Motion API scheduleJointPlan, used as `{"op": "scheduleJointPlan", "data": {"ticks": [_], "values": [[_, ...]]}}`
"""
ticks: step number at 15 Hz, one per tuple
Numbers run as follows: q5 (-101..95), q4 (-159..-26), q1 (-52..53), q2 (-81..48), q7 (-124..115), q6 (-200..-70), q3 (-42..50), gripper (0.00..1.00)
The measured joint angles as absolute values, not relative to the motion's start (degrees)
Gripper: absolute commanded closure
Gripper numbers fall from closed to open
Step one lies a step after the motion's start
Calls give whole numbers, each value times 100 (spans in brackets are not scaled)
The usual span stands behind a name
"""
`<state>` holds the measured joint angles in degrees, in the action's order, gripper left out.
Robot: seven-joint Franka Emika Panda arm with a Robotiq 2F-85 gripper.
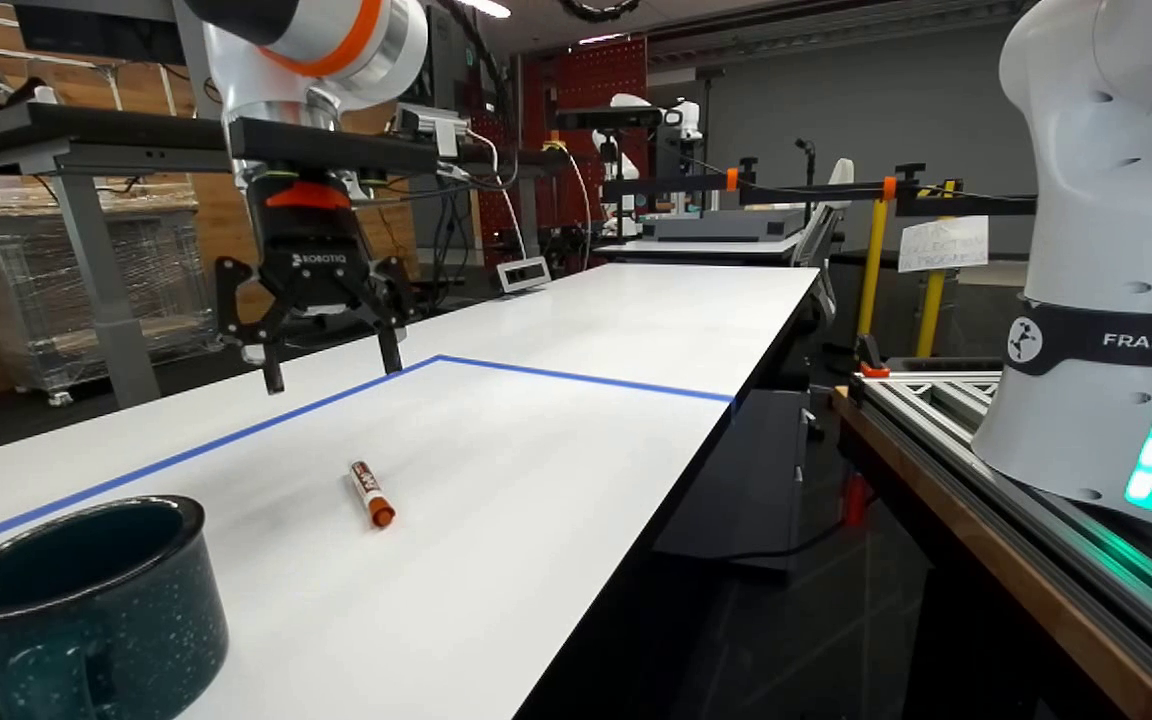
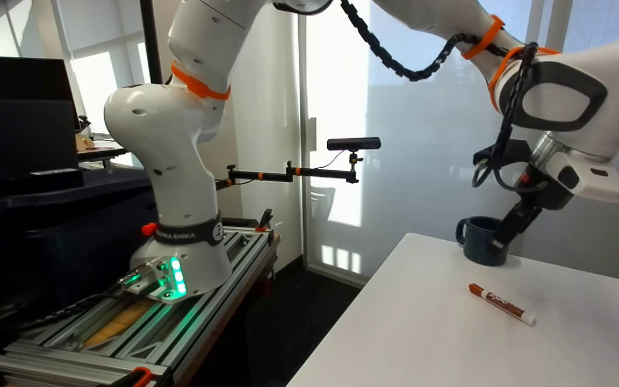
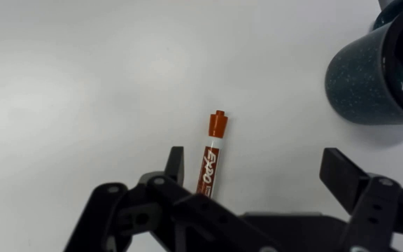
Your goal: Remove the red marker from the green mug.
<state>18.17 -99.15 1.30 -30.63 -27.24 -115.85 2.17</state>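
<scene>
In an exterior view, one red marker (image 2: 503, 305) lies nearest on the bench (image 2: 422, 333), its cap toward the bench's left edge. Higher, apart from it, hangs one gripper (image 2: 496, 247), two fingers (image 3: 341, 178) spread wide, holding nothing; the wrist view sets the marker's barrel between them, nearer one finger. Beyond, one green mug (image 2: 477, 242) stands upright by the far edge, right of the far left corner.
</scene>
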Motion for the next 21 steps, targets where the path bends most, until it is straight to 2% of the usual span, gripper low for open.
{"op": "scheduleJointPlan", "data": {"ticks": [11, 21], "values": [[340, -10682, 636, -1781, -2111, -12090, 39, 0], [-443, -10754, 680, -1359, -1882, -11224, -66, 0]]}}
